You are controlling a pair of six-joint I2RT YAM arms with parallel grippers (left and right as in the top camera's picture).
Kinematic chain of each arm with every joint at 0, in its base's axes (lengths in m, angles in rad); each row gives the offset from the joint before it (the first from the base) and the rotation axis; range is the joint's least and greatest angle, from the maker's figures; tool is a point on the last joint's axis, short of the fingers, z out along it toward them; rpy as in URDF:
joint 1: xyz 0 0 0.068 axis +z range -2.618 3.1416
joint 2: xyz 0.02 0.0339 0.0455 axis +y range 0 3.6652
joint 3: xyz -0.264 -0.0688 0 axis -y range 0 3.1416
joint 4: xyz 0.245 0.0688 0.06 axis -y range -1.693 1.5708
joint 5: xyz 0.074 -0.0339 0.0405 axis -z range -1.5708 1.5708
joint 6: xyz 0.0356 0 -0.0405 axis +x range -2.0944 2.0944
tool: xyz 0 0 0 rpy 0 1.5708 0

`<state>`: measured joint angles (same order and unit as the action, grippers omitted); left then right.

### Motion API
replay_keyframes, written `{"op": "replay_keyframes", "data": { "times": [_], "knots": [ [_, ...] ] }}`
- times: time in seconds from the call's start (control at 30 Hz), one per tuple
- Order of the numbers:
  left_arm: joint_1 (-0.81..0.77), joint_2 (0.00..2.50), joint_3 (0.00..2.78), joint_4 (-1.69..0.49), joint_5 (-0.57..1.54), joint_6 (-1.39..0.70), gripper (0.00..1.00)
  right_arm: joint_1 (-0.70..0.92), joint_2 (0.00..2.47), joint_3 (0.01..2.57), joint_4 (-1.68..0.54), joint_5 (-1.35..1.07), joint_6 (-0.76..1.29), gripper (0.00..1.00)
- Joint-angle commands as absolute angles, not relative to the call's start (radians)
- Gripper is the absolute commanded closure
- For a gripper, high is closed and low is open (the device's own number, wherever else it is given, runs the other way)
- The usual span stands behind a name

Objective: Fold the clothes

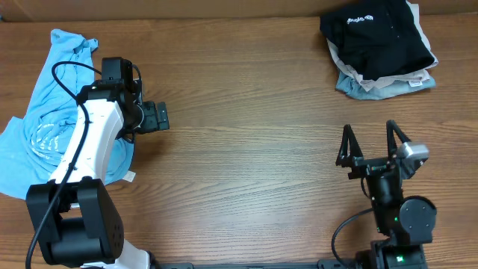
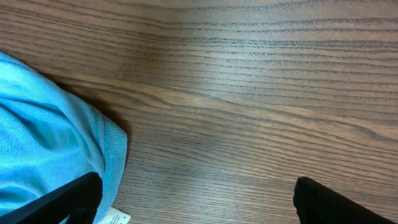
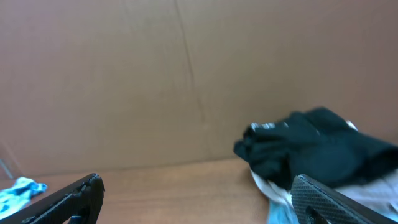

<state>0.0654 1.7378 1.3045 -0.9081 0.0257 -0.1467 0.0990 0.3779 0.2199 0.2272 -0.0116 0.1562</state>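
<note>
The clothes, a black shirt (image 1: 377, 37) with a small white logo, lie folded on top of a stack at the table's far right; they also show in the right wrist view (image 3: 311, 149). My right gripper (image 1: 368, 131) stands open well in front of them, nothing between its fingers (image 3: 199, 199). My left gripper (image 1: 157, 117) is open over bare wood on the left side, its jaws wide apart (image 2: 199, 205), with one finger (image 2: 68, 199) beside the edge of a light blue garment (image 2: 43, 137).
The crumpled light blue garment (image 1: 45, 112) lies under my left arm at the left edge, its white tag (image 2: 115, 218) showing. Folded beige (image 1: 388, 77) and grey-blue (image 1: 373, 88) garments lie under the black shirt. A brown cardboard wall (image 3: 155, 81) backs the wooden table (image 1: 254, 149).
</note>
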Motion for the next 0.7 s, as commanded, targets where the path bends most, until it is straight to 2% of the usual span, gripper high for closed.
{"op": "replay_keyframes", "data": {
  "times": [0.0,0.27,0.57,0.67],
  "knots": [
    [0.065,1.747,1.322,-0.907,0.034,-0.128,0.00,0.103,0.316,0.148,0.234,0.033,0.156,0.00],
    [0.065,1.747,1.322,-0.907,0.034,-0.128,0.00,0.102,0.194,0.008,0.222,0.033,0.156,0.00],
    [0.065,1.747,1.322,-0.907,0.034,-0.128,0.00,0.083,0.015,0.008,-0.059,0.032,0.156,0.00],
    [0.065,1.747,1.322,-0.907,0.034,-0.128,0.00,0.072,0.002,0.008,-0.081,0.032,0.156,0.00]
  ]
}}
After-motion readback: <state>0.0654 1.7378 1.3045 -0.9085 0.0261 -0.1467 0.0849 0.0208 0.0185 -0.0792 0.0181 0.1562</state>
